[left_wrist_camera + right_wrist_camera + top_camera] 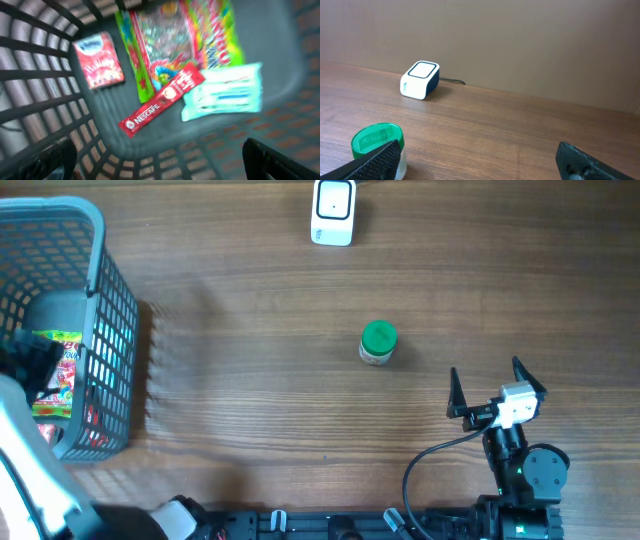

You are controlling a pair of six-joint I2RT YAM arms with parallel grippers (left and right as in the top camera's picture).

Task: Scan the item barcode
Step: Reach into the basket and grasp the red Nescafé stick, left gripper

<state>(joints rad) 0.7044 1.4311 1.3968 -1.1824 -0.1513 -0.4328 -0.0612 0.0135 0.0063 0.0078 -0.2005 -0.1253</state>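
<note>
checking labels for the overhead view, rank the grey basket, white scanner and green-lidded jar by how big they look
1. grey basket: by far the largest, though partly cut off by the frame edge.
2. white scanner.
3. green-lidded jar: slightly smaller than the scanner.

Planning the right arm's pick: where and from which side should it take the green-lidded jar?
Probably grip the jar around its round side wall below the green lid, coming in level from the right gripper's side; it stands upright, clear all round.

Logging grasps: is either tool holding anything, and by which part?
Nothing is held: left tool open over the basket, right tool open, apart from the green-lidded jar.
</note>
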